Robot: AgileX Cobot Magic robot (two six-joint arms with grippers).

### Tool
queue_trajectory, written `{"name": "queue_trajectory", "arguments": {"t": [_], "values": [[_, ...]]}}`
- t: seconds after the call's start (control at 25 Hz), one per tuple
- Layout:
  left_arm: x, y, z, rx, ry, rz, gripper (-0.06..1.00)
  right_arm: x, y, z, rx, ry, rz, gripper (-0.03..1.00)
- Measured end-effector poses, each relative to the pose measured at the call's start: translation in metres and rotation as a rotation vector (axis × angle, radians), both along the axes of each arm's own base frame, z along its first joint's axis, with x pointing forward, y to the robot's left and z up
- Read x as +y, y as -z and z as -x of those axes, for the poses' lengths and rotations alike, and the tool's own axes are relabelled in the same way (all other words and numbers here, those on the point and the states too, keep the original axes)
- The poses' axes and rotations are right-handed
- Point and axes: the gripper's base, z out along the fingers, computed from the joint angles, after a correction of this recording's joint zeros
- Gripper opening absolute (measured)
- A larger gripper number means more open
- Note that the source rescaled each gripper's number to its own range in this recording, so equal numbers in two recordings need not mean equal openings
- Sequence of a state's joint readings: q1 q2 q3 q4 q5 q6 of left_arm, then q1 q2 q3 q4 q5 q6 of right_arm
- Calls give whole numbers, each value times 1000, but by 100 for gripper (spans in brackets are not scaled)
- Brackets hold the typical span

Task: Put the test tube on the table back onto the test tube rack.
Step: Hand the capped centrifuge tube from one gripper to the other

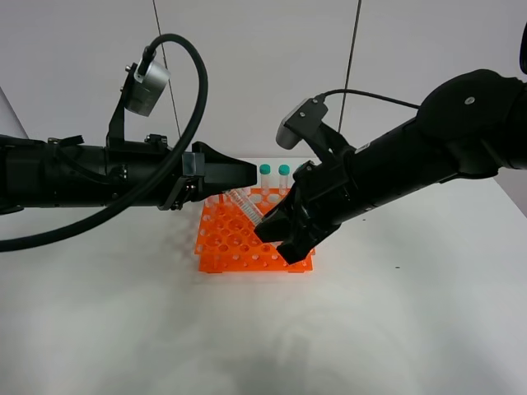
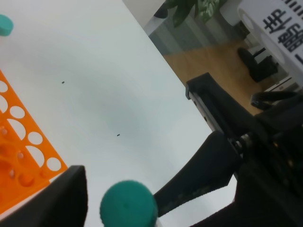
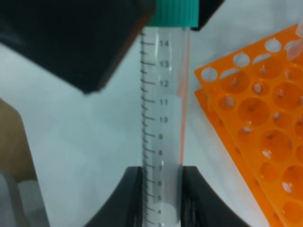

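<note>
Above the orange rack [image 1: 226, 247], at the middle of the white tabletop [image 1: 123, 329], the tube [image 1: 244, 203] hangs tilted in the air between the two arms, clear of the holes. Right pincer [image 1: 278, 243]: closed on the tube's lower part, its two black fingers [image 3: 130, 198] pressing the graduated wall from either side. It hovers over the rack's front right corner and, in the high view, hides that corner's holes and the tube's tip. Left pincer [image 1: 249, 175]: jaws spread wide around the teal cap [image 2: 129, 204], with a strip of tabletop showing between the cap and one finger, so the cap is not clamped. In the high view this pincer covers the cap. More capped tubes [image 1: 265, 174] stand upright in the rack's back row, just behind the held tube. The right arm screens the rack's rear right part. A thick black cable [image 1: 196, 90] loops over the left arm. Beyond the tabletop's edge the left wrist view shows a wooden floor [image 2: 208, 61] and a leafy plant [image 2: 194, 9].
</note>
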State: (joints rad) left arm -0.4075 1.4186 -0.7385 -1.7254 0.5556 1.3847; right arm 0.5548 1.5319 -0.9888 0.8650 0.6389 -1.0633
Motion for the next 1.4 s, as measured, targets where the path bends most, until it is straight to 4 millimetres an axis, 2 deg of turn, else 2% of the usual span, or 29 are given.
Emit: {"name": "queue_trajectory", "arguments": {"t": [0.32,0.4,0.6,0.8,0.88,0.96,1.36,1.4], "values": [[0,0,0,-2,1,-1,93,1,-1,0,13,13,-21,0],[0,0,0,-2,1,-1,88,1,-1,0,16,16,-22,0],[0,0,0,-2,1,-1,55,1,-1,0,19,19,-23,0],[0,0,0,-2,-5,-5,33,1,-1,0,23,22,-26,0],[0,0,0,-2,-5,-5,19,1,-1,0,28,23,-27,0],[0,0,-1,-2,-6,-4,0,1,-1,0,30,22,-27,0],[0,0,-1,-1,-7,-1,0,1,-1,0,29,26,-30,1],[0,0,0,0,-2,3,0,1,-1,0,26,30,-30,5]]}}
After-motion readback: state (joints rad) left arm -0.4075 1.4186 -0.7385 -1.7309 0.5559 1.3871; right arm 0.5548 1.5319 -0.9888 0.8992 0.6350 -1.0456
